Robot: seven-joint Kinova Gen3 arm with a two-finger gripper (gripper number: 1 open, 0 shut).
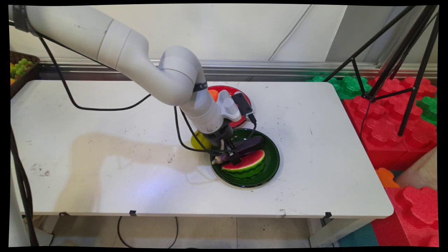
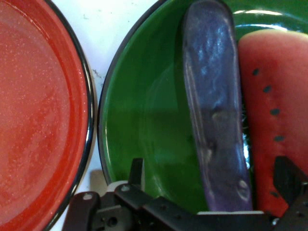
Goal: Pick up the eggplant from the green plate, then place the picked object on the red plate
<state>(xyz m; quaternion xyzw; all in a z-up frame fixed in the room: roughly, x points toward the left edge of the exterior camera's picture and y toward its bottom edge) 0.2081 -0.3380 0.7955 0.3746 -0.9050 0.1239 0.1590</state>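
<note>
Your tool [image 1: 231, 158] is low over the green plate [image 1: 271, 168], its fingers spread on both sides of the purple eggplant [image 2: 214, 110], not clenched. The eggplant lies in the plate, touching the watermelon slice [image 2: 274, 110]. The red plate [image 2: 38, 110] is just beside.

You have the black two-finger gripper [image 1: 233, 158] down just right of the frame's centre, over the glossy dark green round plate [image 1: 271, 164]. A long dark purple eggplant [image 1: 250, 144] lies flat on that plate between the spread fingers (no contact is visible), and beside it, toward the lower right, sits a red-fleshed, green-rinded watermelon slice [image 1: 246, 164], touching it.
</note>
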